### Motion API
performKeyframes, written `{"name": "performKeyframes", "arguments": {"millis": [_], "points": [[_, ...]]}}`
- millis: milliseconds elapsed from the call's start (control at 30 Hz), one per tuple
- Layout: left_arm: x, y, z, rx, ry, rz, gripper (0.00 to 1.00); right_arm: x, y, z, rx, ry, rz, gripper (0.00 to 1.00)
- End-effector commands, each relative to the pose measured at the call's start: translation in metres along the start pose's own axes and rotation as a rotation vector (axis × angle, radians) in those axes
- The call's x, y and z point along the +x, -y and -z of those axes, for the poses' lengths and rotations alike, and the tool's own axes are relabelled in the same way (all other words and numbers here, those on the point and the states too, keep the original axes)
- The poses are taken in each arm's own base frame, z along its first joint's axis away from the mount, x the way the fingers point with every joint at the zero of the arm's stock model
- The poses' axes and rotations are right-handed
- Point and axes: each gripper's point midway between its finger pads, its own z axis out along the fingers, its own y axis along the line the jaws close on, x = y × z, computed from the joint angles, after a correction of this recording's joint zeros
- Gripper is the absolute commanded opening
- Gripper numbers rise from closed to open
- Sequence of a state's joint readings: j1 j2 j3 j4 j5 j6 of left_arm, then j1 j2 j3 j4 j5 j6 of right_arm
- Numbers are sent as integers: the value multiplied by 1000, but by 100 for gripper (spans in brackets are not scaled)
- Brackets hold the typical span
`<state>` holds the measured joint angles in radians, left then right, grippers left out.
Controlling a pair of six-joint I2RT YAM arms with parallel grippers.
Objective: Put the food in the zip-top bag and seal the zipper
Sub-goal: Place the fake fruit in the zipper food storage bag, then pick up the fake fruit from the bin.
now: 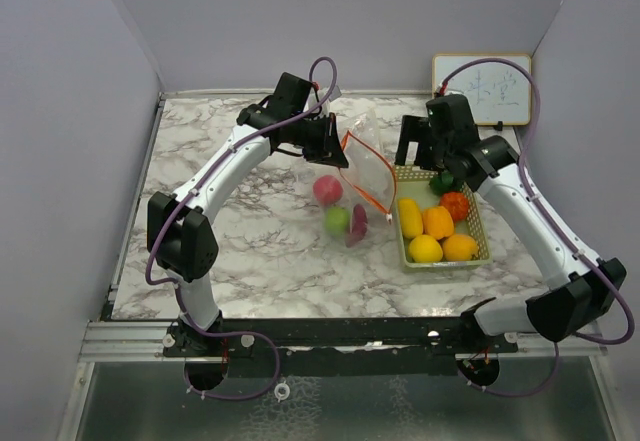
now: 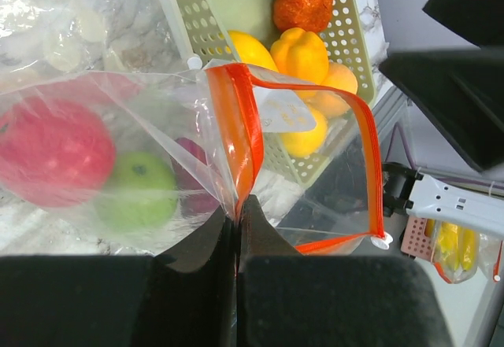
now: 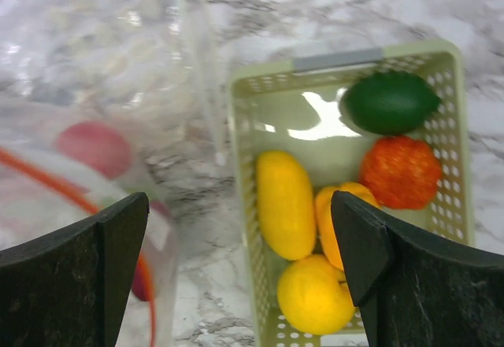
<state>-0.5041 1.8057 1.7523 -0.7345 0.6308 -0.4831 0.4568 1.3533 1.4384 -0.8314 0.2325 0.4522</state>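
Note:
A clear zip-top bag (image 1: 362, 176) with an orange zipper rim (image 2: 244, 119) is held up open at mid-table. My left gripper (image 1: 335, 146) is shut on its rim (image 2: 236, 213). Inside lie a pink-red fruit (image 1: 327, 189), a green one (image 1: 337, 221) and a purple one (image 1: 358, 227); they show through the plastic in the left wrist view (image 2: 47, 154). My right gripper (image 1: 418, 151) is open and empty above the basket's far end. The basket (image 1: 478, 223) holds several foods: a long yellow one (image 3: 285, 201), a round yellow one (image 3: 313, 293), an orange one (image 3: 327, 221), a red-orange one (image 3: 402, 171) and a dark green one (image 3: 391, 101).
A small whiteboard (image 1: 482, 89) leans against the back wall at the right. Grey walls close in the table on the left, back and right. The pale green mesh basket (image 3: 244, 150) sits just right of the bag.

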Motion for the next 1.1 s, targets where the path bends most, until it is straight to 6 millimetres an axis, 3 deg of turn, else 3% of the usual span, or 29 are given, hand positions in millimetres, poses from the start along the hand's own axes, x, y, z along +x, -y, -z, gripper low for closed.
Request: {"name": "performKeyframes", "arguments": {"millis": [0,200,433,667,867,1000,1067], "points": [[-2,8,8,17,18,-30,0,29,67,-12,325,-77,-77,99],[0,9,8,27,16,-33,0,75,119,-45,458,-204,-164,99],[2,7,6,24,7,-29,0,111,146,-83,513,-301,-147,100],[2,3,3,15,-3,-23,0,125,159,-109,556,-321,-124,100],[1,0,-1,13,-10,-17,0,127,183,-116,683,-289,-73,100],[0,-2,-4,13,-14,-13,0,141,186,-124,687,-322,-59,94],[0,-2,-4,12,-14,-12,0,145,186,-124,687,-329,-65,82]]}}
